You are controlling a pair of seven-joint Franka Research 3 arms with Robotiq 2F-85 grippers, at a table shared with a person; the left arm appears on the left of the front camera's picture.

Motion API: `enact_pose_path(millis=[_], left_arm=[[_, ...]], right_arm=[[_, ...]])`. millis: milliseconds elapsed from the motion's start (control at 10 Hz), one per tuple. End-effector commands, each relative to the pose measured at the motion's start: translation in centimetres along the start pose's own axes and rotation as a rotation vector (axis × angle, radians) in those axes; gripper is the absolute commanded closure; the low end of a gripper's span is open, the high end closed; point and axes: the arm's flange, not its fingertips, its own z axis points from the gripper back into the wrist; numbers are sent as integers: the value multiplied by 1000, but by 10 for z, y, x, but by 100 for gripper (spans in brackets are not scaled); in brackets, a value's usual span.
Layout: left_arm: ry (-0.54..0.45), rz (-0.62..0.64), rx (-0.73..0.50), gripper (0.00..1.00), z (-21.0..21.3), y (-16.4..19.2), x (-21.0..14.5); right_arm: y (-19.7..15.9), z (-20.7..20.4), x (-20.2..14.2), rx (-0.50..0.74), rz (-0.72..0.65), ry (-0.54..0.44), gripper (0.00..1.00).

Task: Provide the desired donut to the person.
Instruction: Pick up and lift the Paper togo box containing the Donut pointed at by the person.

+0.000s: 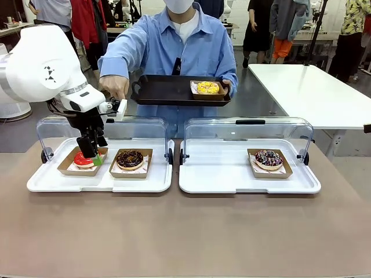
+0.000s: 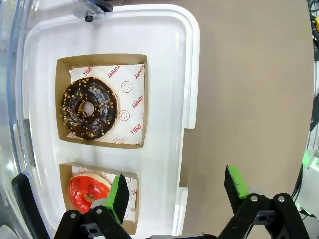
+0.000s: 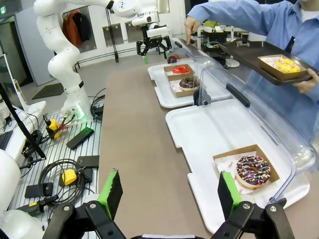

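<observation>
The red-glazed donut [image 1: 84,160] sits in its cardboard box at the left end of the left white tray [image 1: 98,182], with a chocolate donut [image 1: 130,158] just to its right under the raised clear cover [image 1: 145,124]. The left gripper [image 1: 90,155] is poised to the near side of the red donut with its jaws spread wide and nothing in them.

In the left wrist view one green pad [image 2: 119,191] overlaps the box's near edge, while the other hangs over bare table beyond the tray's near rim. The grasp therefore looks off-centre. It would probably go better if the gripper moved toward the far side, so that the fingers straddle the cardboard wall and never press the glaze.

The person [image 1: 185,52] waits at the far side with one hand [image 1: 113,87] by the top of the cover. The other hand holds a black tray [image 1: 162,92] that already carries a yellow donut [image 1: 207,87]. The lift should likely be level and clear of both cover and hand, ending on the black tray's bare left part.

The right gripper [image 3: 169,191] hangs wide open and empty over the table near the right tray, which holds a sprinkled donut [image 3: 253,171].
</observation>
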Motion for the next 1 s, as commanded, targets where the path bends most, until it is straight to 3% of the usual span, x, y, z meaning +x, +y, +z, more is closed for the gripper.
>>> enact_pose_path(millis=[0,500,700,900], left_arm=[[-2,4,0,0,1,-1,2],[0,0,0,0,0,0,0],[91,-99,74,0,-20,-10,14],[144,-184,56,0,-40,-5,27]], right_arm=[[1,1,-2,6,13,-9,0],[1,1,-2,6,13,-9,0],[1,1,-2,6,13,-9,0],[1,1,-2,6,13,-9,0]])
